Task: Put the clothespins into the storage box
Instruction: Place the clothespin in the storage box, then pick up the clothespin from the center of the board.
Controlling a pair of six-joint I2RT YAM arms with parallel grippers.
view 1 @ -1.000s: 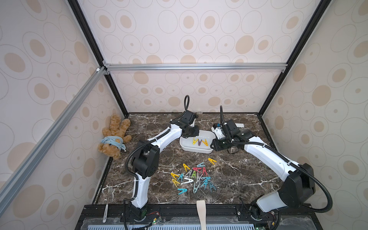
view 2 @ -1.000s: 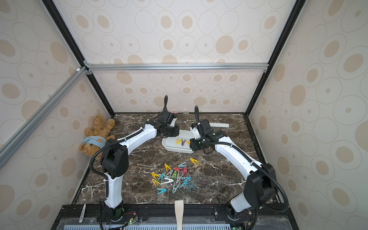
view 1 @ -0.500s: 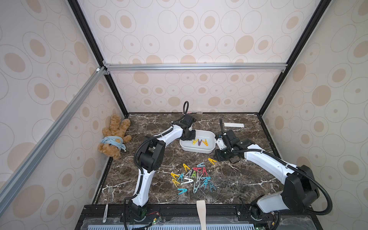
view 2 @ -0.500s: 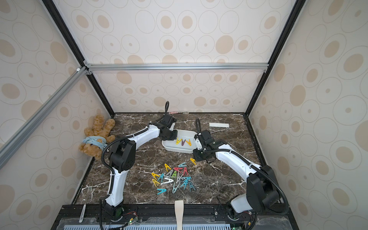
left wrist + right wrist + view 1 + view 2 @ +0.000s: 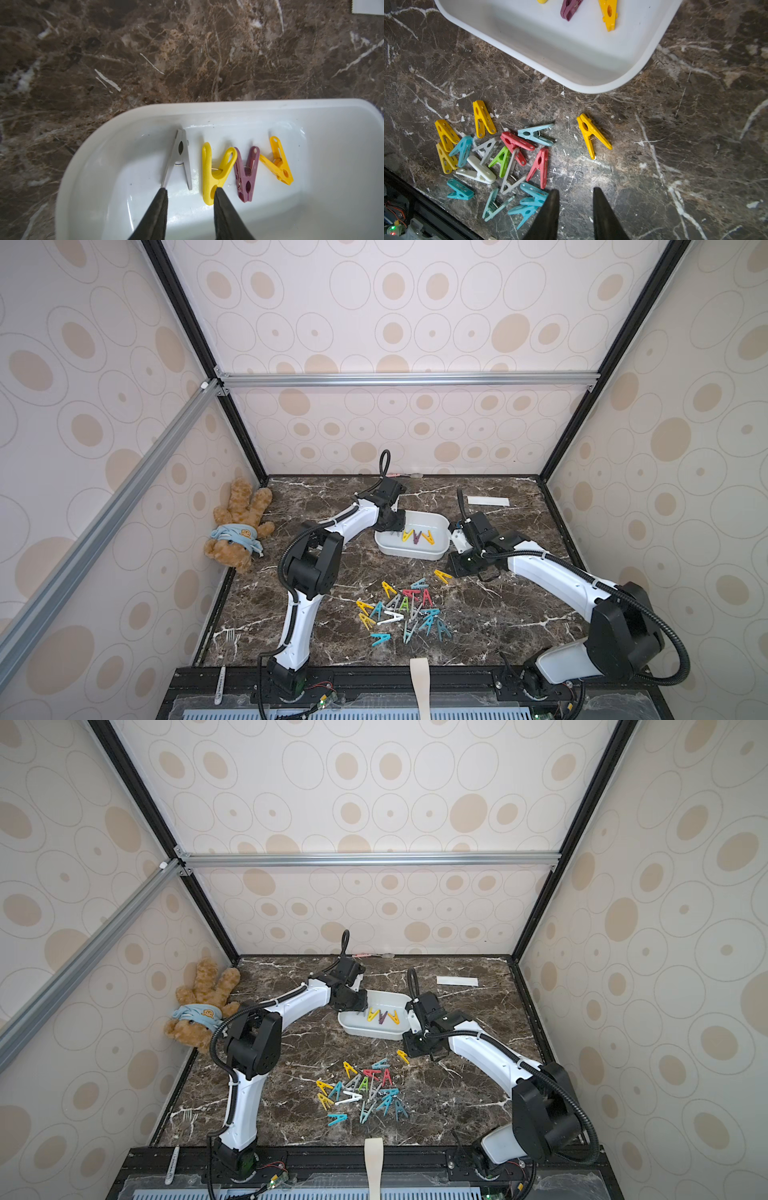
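The white storage box (image 5: 415, 554) (image 5: 376, 1032) sits mid-table. Several clothespins lie in it side by side: grey (image 5: 179, 160), yellow (image 5: 216, 172), purple (image 5: 247, 174) and orange-yellow (image 5: 278, 164). My left gripper (image 5: 190, 190) (image 5: 397, 526) hangs inside the box's left end, open, with the grey clothespin lying free just past its fingertips. A pile of coloured clothespins (image 5: 405, 610) (image 5: 500, 158) lies on the marble nearer the front. One yellow clothespin (image 5: 591, 135) (image 5: 442, 576) lies apart. My right gripper (image 5: 576, 190) (image 5: 457, 568) is low over bare marble beside the pile, open and empty.
A teddy bear (image 5: 239, 526) lies at the left wall. A white paper strip (image 5: 488, 501) lies at the back right. A fork (image 5: 230, 641) rests at the front left, and a beige handle (image 5: 419, 680) juts over the front rail.
My left gripper has dropped into the box and its jaws have opened; the grey clothespin now lies free. My right arm has swung from the box toward the front and lower.
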